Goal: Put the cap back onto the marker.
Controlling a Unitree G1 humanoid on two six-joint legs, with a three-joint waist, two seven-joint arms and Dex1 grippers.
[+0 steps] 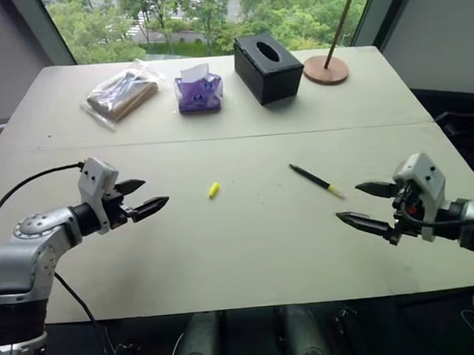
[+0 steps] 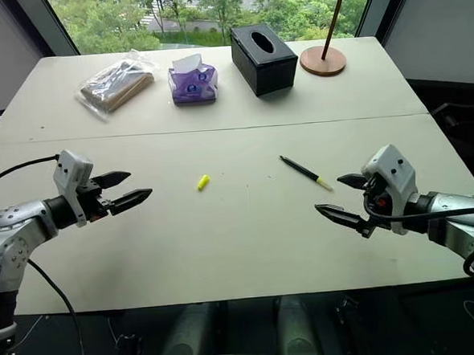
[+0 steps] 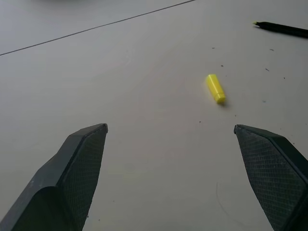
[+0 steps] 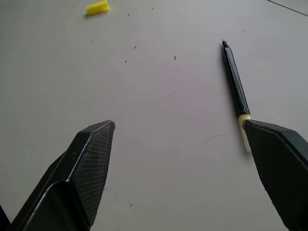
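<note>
Grippers hover above the pale grey tabletop [image 1: 249, 249] with nothing in them: the left gripper [image 1: 144, 197] and the right gripper [image 1: 363, 204] both have their fingers spread wide. Between them lie the tiny bright yellow plastic cap [image 1: 214, 190] and, well apart from it, nearer the right gripper, the thin black-barrelled marker with a yellow end [image 1: 317, 181].

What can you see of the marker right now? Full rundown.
The marker is a thin pen with a glossy black barrel, plastic by the look, and a pale yellow section at one end. It is uncapped: the yellow cap lies apart from it, toward the robot's left. It lies flat on the table, set diagonally, yellow end nearer the right pincer. Only the table touches it.
</note>
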